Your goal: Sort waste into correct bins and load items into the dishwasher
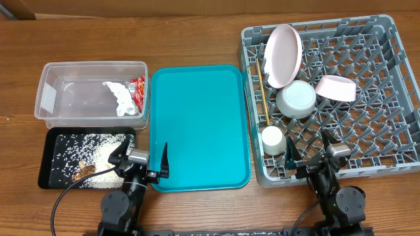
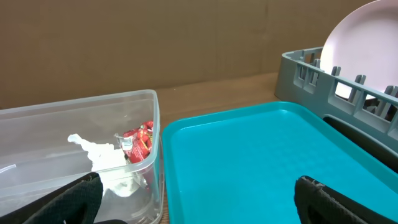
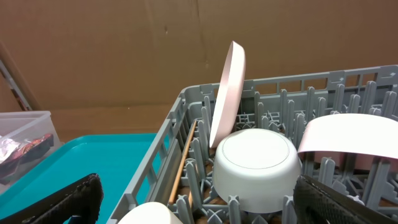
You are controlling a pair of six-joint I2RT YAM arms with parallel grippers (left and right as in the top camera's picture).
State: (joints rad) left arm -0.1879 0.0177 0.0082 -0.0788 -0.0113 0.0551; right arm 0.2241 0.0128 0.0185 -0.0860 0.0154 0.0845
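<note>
The left fingers (image 2: 73,200) stand wide apart and hold nothing. One is over the far right corner of the black tray (image 1: 46,180), the other over the near left corner of the teal serving tray (image 1: 197,124). White rice grains (image 1: 108,154) and a few brown scraps (image 1: 84,172) lie in the black tray. Behind it on the bench (image 1: 197,33) sits the clear plastic tub (image 1: 92,64), holding a crumpled white wrapper (image 1: 121,98) and a red-striped one (image 1: 136,90).

The right fingers (image 3: 348,202) are also spread and empty, low over the near wall of the grey dish rack (image 1: 387,78). One of them is just beside the small white cup (image 1: 272,139). In the rack the pale plate (image 1: 283,56) stands on edge, and the whitish bowl (image 1: 296,98) sits upside down in front of it. The pink bowl (image 1: 335,87) rests to the right of the whitish bowl, tilted. The wooden chopsticks (image 1: 263,95) lie along the rack's left wall.
</note>
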